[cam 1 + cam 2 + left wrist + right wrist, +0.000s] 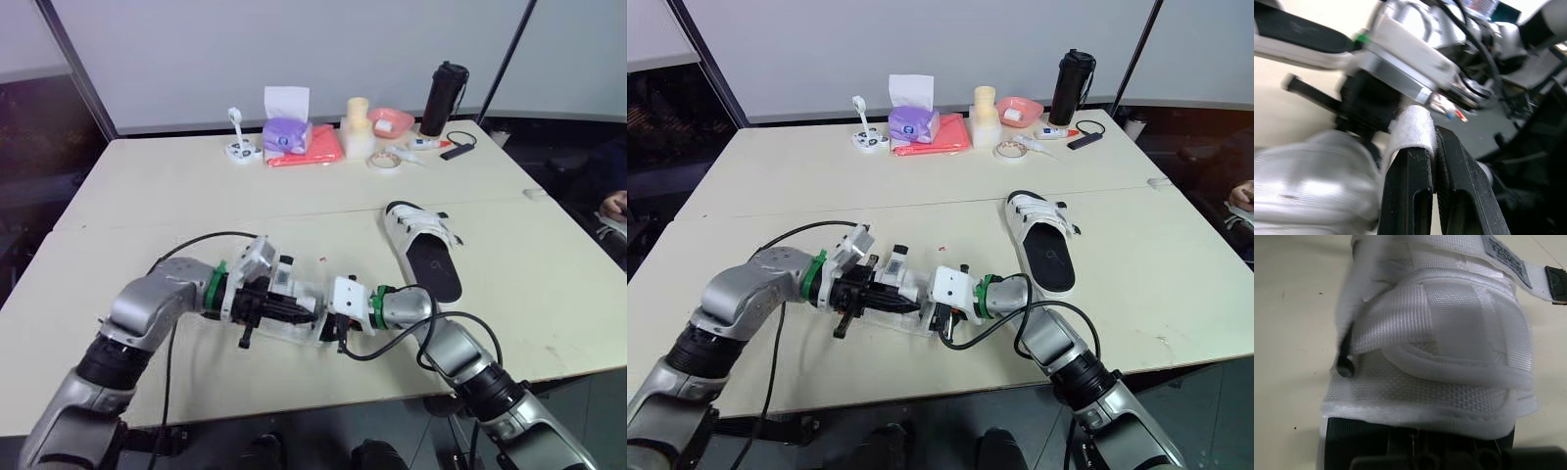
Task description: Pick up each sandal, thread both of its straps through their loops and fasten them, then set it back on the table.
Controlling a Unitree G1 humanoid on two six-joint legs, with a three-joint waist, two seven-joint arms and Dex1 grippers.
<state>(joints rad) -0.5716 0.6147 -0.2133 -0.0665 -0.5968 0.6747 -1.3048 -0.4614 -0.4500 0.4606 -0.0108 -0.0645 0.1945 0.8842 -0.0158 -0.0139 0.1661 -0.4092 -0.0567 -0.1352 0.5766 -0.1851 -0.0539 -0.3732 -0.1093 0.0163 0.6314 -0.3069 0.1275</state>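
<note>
Pinching white strap point(1410, 126), left end effector point(1433, 147), right end effector point(338, 328) grip unclear, 2nd sandal point(427, 252) nearby, bottle point(443, 98) beyond

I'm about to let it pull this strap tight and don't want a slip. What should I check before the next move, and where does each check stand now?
1. Left gripper has the white strap: ok, its fingers are closed on the strap's end.
2. Right gripper steadies the held sandal: cannot tell, the contact is hidden.
3. Strap passed through its loop: cannot tell.
4. Held sandal over the table: ok, it sits between the two grippers near the front edge.
5. Second sandal out of the way: ok, it lies apart on the robot's right.
</note>
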